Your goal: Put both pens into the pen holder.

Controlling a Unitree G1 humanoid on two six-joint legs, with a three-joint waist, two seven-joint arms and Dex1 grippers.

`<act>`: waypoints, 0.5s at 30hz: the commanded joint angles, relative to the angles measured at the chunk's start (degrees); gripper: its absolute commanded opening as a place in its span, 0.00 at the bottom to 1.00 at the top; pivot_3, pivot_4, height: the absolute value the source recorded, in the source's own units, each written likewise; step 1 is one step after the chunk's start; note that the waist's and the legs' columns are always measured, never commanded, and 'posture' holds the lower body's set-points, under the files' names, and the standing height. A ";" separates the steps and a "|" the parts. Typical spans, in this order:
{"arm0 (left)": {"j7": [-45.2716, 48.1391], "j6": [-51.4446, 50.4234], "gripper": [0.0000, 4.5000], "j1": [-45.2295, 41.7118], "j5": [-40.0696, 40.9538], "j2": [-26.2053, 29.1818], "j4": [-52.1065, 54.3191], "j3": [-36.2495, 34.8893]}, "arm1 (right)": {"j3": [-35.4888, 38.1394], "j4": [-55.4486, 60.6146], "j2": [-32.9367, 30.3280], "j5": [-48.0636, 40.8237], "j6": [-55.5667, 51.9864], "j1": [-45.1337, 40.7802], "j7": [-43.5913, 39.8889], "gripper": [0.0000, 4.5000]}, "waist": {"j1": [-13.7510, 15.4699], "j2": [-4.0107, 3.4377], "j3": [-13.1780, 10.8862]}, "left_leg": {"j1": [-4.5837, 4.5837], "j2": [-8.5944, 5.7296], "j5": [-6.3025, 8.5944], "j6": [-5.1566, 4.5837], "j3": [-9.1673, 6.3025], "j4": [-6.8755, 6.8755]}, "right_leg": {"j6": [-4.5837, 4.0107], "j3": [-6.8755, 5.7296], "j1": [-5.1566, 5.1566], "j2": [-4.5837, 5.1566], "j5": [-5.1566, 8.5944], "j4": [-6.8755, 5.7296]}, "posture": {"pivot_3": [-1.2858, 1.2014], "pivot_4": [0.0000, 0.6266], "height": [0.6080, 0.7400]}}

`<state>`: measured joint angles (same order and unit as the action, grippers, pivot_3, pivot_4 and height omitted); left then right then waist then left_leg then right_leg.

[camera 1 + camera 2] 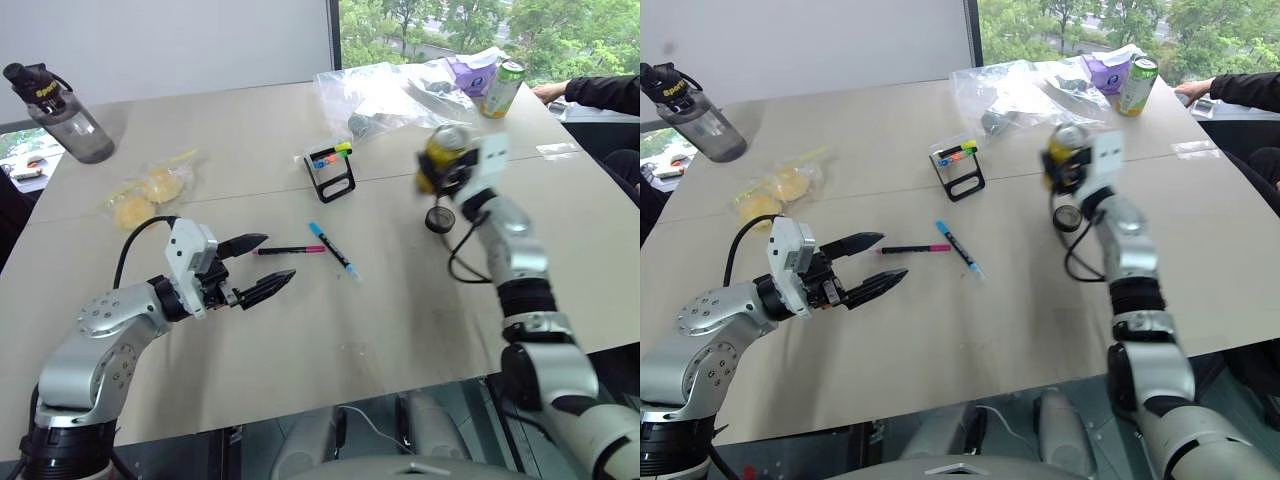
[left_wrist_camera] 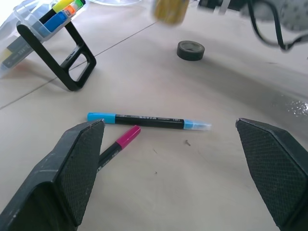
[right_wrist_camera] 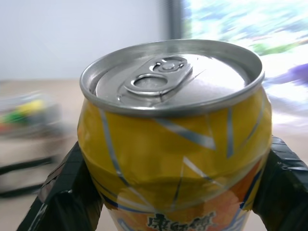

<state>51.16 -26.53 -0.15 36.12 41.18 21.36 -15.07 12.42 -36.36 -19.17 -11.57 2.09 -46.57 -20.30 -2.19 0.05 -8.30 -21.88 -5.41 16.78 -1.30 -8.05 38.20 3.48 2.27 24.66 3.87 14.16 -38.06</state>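
Item: pink-ended pen [image 1: 290, 249] and blue pen [image 1: 333, 250] – flat on table [image 1: 400, 320], near pen holder [image 1: 330, 170]. Left gripper [image 1: 256, 267] – spread wide, empty, beside pink-ended pen; pink end between the jaws. Right gripper [image 3: 159, 202] – clamps yellow can [image 3: 173, 130], lifted

A yellow can [image 3: 173, 139], water bottle [image 1: 58, 110], and tape roll [image 2: 190, 50].
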 commanded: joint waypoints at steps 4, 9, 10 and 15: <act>0.99 2.06 1.00 -1.49 -0.64 -0.16 -0.55 0.56 | 3.38 -12.83 -11.15 6.79 7.39 -3.59 13.00 0.74 | -0.90 -0.01 0.00 | 0.02 0.07 0.00 0.00 0.25 -0.14 | -0.01 0.23 0.10 -0.05 0.00 0.01 | 0.52 0.24 1.00; 1.14 2.25 1.00 -1.81 -0.72 -0.11 -0.70 0.85 | 6.70 -18.64 -12.90 4.69 6.49 -4.98 18.66 0.74 | -2.02 -0.05 -0.03 | 0.08 0.12 0.00 -0.02 0.48 -0.15 | 0.00 0.45 0.12 -0.10 0.00 -0.07 | 0.52 0.24 1.00; 1.24 2.31 1.00 -1.80 -0.77 -0.07 -0.75 0.85 | 7.20 -19.04 -12.60 3.90 6.05 -5.19 18.47 0.74 | -2.10 -0.09 -0.05 | 0.09 0.13 0.00 -0.02 0.51 -0.15 | 0.00 0.49 0.12 -0.12 0.00 -0.08 | 0.52 0.24 1.00; 1.44 2.48 1.00 -1.55 -1.05 -0.08 -0.68 0.83 | 9.01 -19.31 -11.45 1.06 3.60 -5.24 18.17 0.99 | -2.08 -0.15 -0.09 | 0.13 0.21 0.00 -0.03 0.60 -0.11 | 0.01 0.59 0.13 -0.20 -0.01 -0.15 | 0.52 0.24 1.00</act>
<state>52.26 -25.24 -1.85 35.01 40.92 19.71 -13.33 20.55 -58.29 -30.36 -9.33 5.49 -50.39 -2.18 -4.28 -0.10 -8.39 -21.75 -5.19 16.79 -1.33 -7.46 38.11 3.49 2.84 24.79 3.66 14.15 -38.23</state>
